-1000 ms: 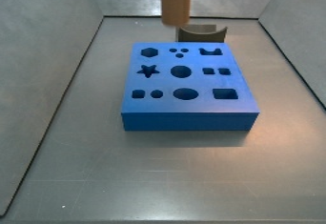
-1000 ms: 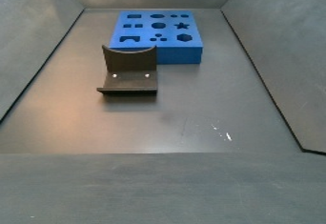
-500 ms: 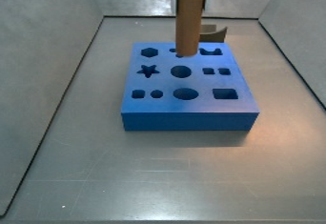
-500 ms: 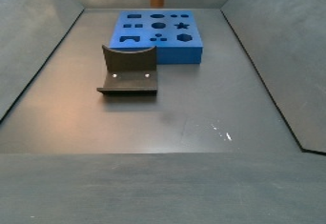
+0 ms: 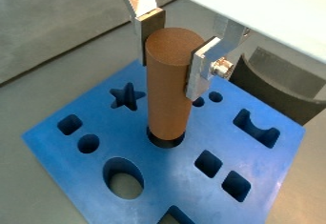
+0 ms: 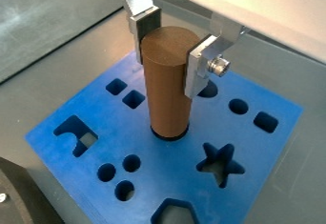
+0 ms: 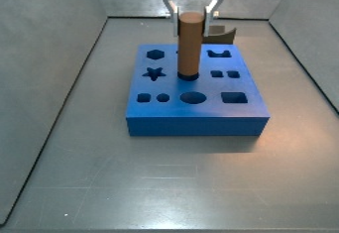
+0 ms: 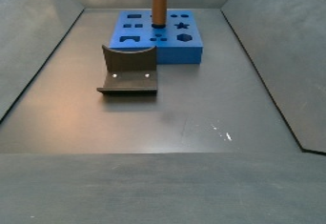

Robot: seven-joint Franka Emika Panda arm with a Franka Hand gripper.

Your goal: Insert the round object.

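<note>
The round object, a brown wood-like peg [image 7: 189,49], is held upright with its lower end just above the central round hole of the blue block [image 7: 199,118]. It also shows in a side view [image 8: 159,4] and in both wrist views [image 5: 166,90] [image 6: 166,85]. My gripper [image 5: 174,47] is directly above the block, its silver fingers [image 6: 204,64] closed on the peg's upper end from both sides. The gripper also shows in a side view [image 7: 191,9].
The blue block [image 5: 90,175] has several other shaped holes, among them a star [image 6: 219,161] and an oval [image 5: 124,177]. The dark fixture [image 8: 128,71] stands next to the block, also seen behind it [image 7: 216,34]. Grey walls enclose the floor.
The gripper has carried the peg from above the block's far edge to over its middle and lowered it until its lower end was just above the round hole.
</note>
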